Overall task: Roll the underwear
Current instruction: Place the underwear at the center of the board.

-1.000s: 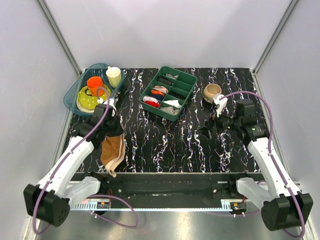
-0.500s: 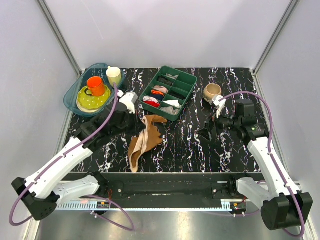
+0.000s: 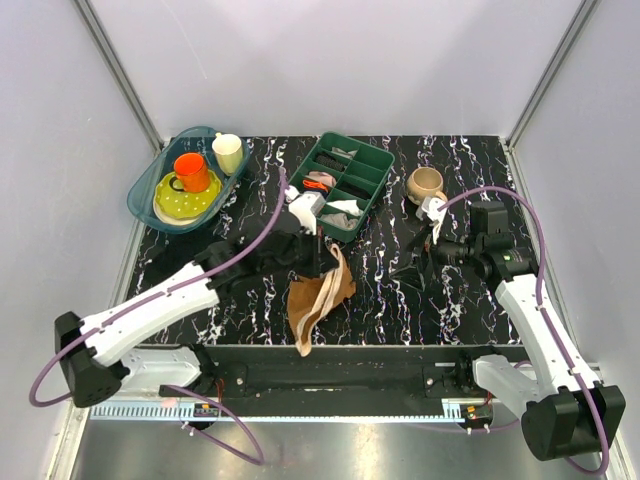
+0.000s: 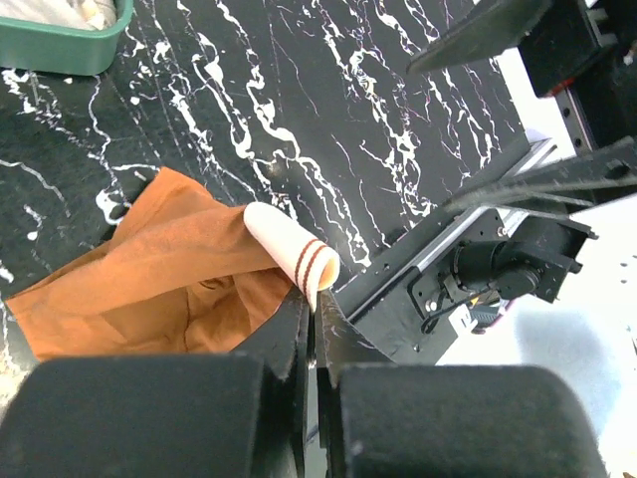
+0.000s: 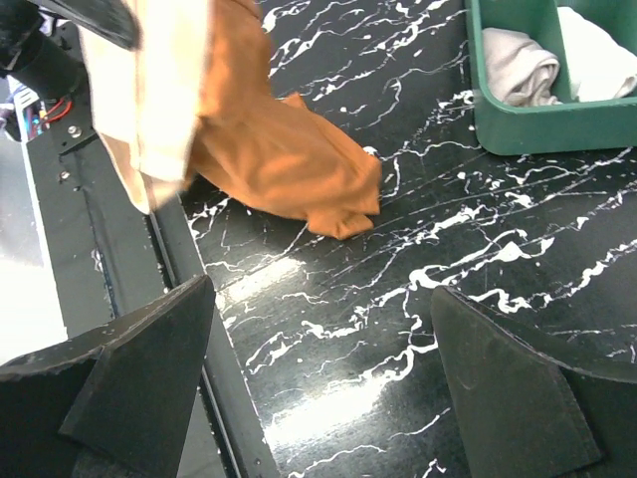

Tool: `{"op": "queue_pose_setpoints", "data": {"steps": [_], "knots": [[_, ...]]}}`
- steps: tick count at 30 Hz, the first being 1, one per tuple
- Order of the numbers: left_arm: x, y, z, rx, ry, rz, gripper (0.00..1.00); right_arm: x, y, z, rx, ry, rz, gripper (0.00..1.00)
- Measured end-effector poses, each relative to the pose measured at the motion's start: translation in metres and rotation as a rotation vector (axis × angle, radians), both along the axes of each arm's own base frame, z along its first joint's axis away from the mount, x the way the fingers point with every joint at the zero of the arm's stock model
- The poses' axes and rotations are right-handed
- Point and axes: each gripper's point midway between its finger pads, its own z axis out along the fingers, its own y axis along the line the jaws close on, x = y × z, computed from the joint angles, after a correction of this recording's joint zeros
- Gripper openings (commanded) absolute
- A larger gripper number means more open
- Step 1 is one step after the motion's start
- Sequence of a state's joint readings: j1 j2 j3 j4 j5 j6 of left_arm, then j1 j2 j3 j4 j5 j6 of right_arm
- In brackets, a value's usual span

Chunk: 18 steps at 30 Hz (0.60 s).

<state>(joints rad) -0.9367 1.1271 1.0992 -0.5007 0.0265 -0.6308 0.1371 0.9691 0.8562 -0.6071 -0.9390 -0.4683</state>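
Observation:
The rust-brown underwear (image 3: 318, 295) with its cream waistband hangs from my left gripper (image 3: 322, 250) near the middle of the table, its lower end draped toward the front edge. In the left wrist view the jaws are shut on the striped waistband (image 4: 299, 254) and the brown fabric (image 4: 159, 269) trails down onto the table. My right gripper (image 3: 415, 258) is open and empty, well above the table to the right of the underwear. In the right wrist view the underwear (image 5: 279, 149) lies ahead of the wide-open fingers (image 5: 139, 368).
A green divided tray (image 3: 372, 160) with small fabric rolls stands at the back centre. A tan mug (image 3: 424, 183) is to its right. A blue basin (image 3: 145, 190) at the back left holds a yellow plate, an orange cup and a cream cup. The table's front edge (image 3: 330, 350) is close below the underwear.
My left gripper has carried the underwear from the left side toward the middle of the table. The right gripper has barely moved.

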Motion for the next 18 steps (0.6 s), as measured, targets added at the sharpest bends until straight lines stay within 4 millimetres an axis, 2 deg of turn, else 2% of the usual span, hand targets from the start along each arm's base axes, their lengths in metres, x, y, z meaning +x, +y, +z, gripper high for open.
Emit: {"op": "queue_pose_setpoints", "data": {"steps": [4,7,8,10,11,15,17,18], "knots": [[0.009,-0.021,-0.017,0.008,0.021,-0.025,0.00,-0.005,0.003,0.001,0.012,-0.004,0.035,1.00],[0.014,-0.030,-0.026,0.016,0.022,-0.061,0.06,-0.008,0.004,0.002,0.015,-0.024,0.065,1.00],[0.015,-0.032,-0.029,0.015,0.021,-0.085,0.15,-0.009,0.005,0.002,0.014,-0.042,0.082,1.00],[0.015,-0.034,-0.036,0.018,0.022,-0.125,0.23,-0.012,0.005,0.000,0.003,-0.096,0.136,1.00],[0.015,-0.034,-0.040,0.023,0.022,-0.148,0.32,-0.014,0.005,-0.001,-0.005,-0.120,0.160,1.00],[0.015,-0.027,-0.058,0.058,0.024,-0.232,0.48,-0.020,0.005,-0.013,-0.049,-0.195,0.286,1.00],[0.016,-0.021,-0.067,0.082,0.032,-0.269,0.51,-0.017,0.006,-0.020,-0.064,-0.215,0.342,0.99],[0.017,-0.019,-0.071,0.095,0.034,-0.281,0.58,-0.013,0.007,-0.023,-0.071,-0.220,0.364,0.99]]}}
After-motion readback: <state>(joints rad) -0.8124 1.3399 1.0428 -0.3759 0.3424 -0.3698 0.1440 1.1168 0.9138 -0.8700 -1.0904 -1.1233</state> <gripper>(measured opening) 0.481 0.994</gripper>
